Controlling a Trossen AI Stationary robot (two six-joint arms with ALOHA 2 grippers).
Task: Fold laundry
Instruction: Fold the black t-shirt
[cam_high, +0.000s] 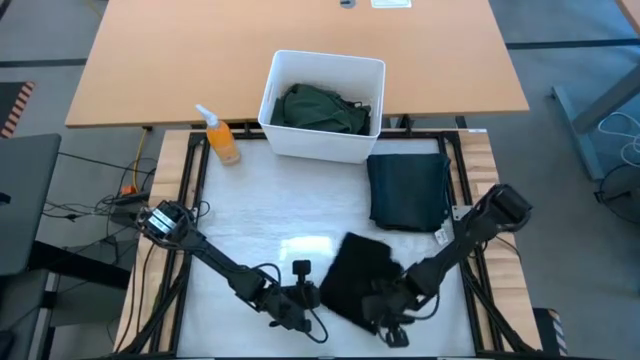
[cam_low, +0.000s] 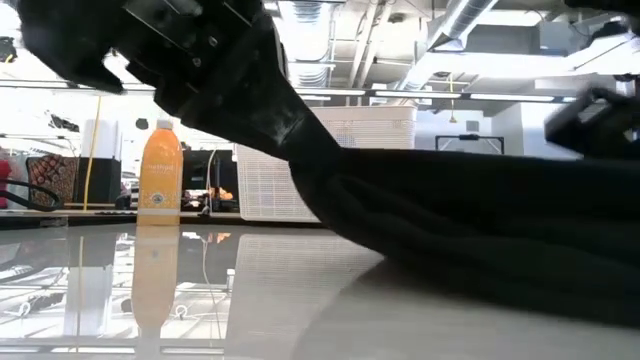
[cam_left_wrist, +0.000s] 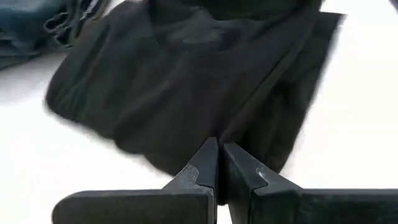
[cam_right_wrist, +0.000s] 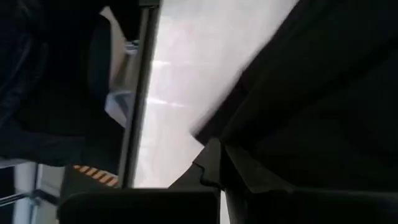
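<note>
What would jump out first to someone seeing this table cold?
Both grippers, left and right, sit shut at the near edge on a crumpled black garment. Behind it lies a folded dark garment, and a white bin at the far edge holds green clothing.

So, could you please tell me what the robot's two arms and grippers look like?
Both arms are dark, slender and jointed, with black cabling beside them. The left gripper has two flat, dark, wedge-shaped fingers; the right gripper looks the same. The folded dark garment carries a small white tag.
</note>
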